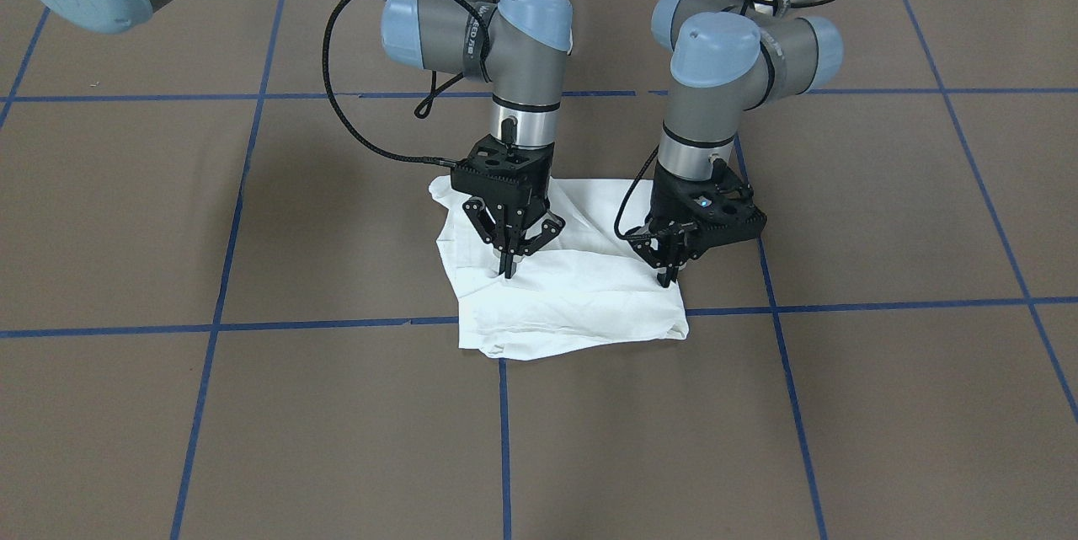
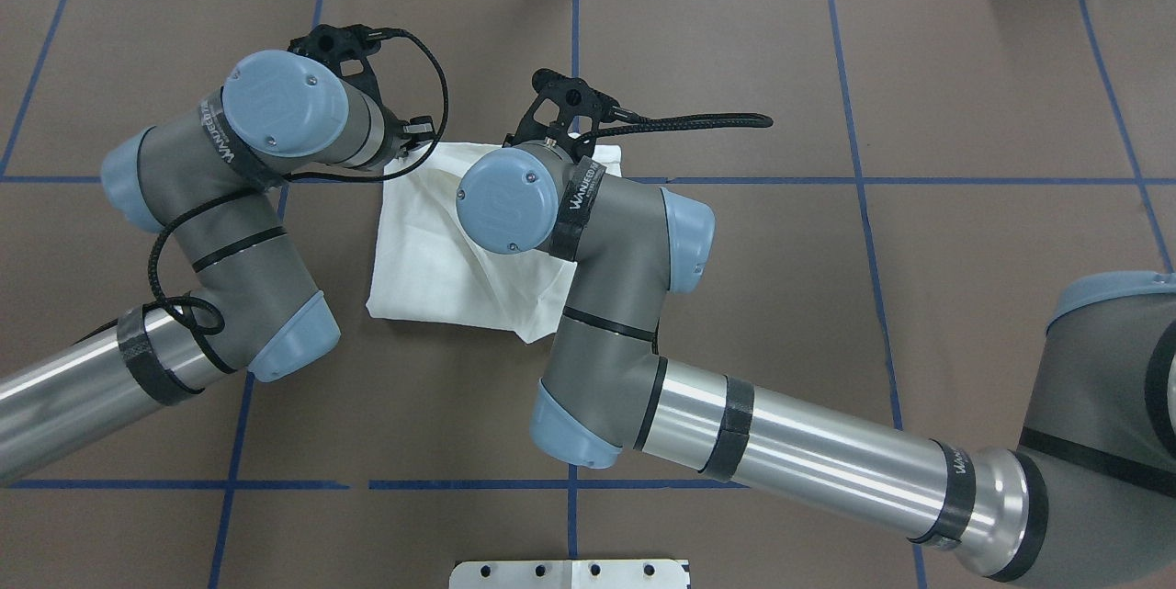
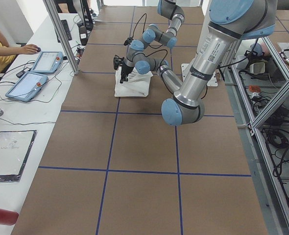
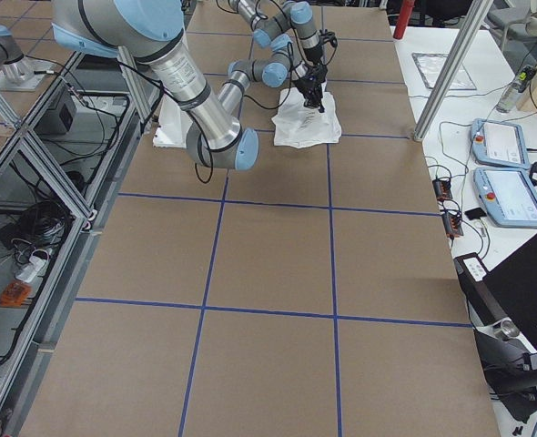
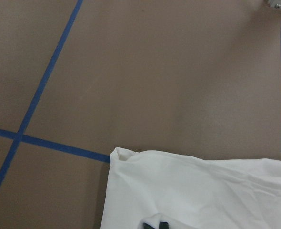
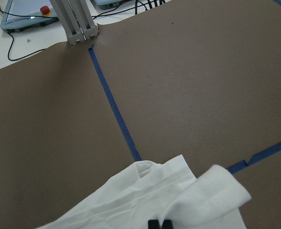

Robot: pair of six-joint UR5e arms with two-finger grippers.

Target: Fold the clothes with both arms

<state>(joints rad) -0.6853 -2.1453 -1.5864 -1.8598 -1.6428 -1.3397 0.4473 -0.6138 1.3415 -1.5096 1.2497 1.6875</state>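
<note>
White T-shirt [image 1: 581,296] folded into rumpled rectangle (edges uneven, creased).

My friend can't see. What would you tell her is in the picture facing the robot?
The right gripper and the left gripper both point down and are pinched shut on a folded white T-shirt. The shirt lies on a brown table marked with blue tape lines.

Folded white T-shirt [image 1: 581,296] mid-frame on brown, blue-taped desk [image 1: 253,211]. Frame-left: right gripper [image 1: 508,264], fingers pinched together on cloth near its middle. Frame-right: left gripper [image 1: 669,275], fingers pinched at its right edge.
</note>
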